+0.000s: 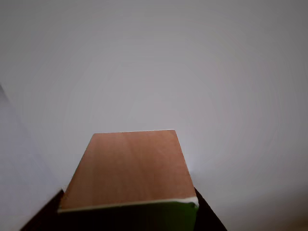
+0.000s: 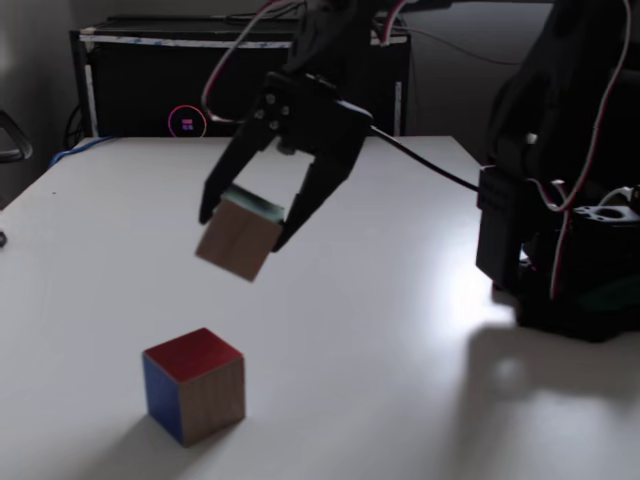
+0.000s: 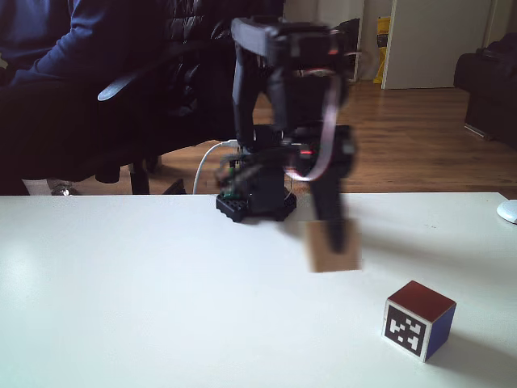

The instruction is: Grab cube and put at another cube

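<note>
My gripper (image 2: 243, 230) is shut on the cube (image 2: 238, 245), a light-brown wooden block with a green face, and holds it tilted in the air above the white table (image 2: 380, 330). In the other view the cube (image 1: 127, 168) fills the lower middle, green side towards the camera, with a dark finger (image 1: 208, 215) at each lower corner. In a fixed view the gripper (image 3: 331, 234) and cube (image 3: 333, 250) look blurred. Another cube (image 2: 195, 385) rests on the table below and left of the held one. It shows a red top, a blue side and a black-and-white marker (image 3: 418, 319).
The arm's black base (image 2: 560, 250) stands at the table's right side, with cables running to the gripper. A black box (image 2: 150, 80) lines the far edge. A person (image 3: 48, 81) sits in a chair behind the table. A white object (image 3: 507, 212) lies at the right edge.
</note>
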